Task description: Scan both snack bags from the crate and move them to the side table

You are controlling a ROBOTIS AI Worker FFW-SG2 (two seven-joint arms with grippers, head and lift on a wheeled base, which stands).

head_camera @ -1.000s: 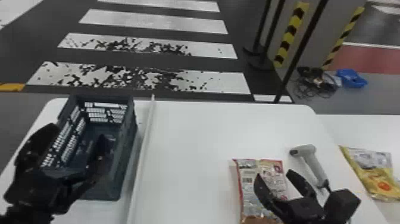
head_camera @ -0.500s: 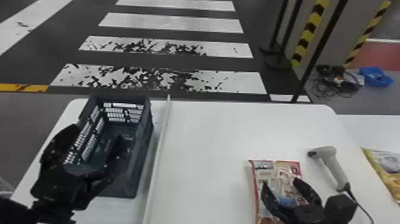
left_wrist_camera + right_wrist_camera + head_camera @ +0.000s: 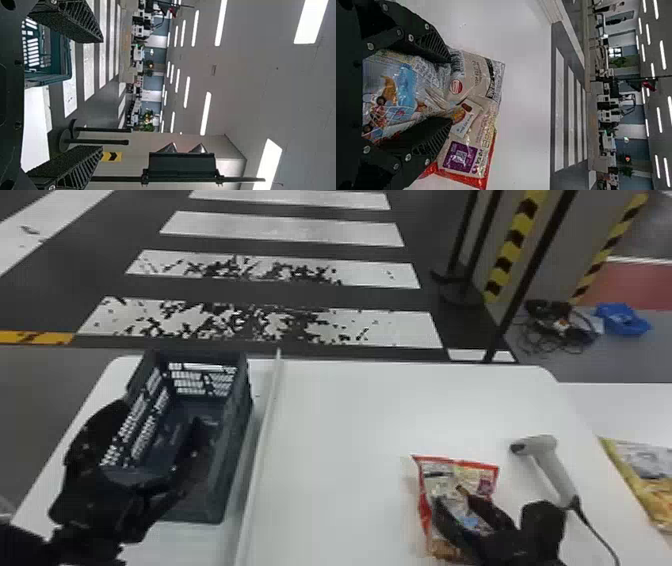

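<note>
Gripping the red-edged snack bag between its fingers, the right claw is creasing the wrapper over the right part of the white worktop. The grey scanner is lying just beside them, its cable trailing toward the near edge. A yellow snack bag is resting on the side worktop. The left claw is hanging wide and unfilled at the dark crate.
</note>
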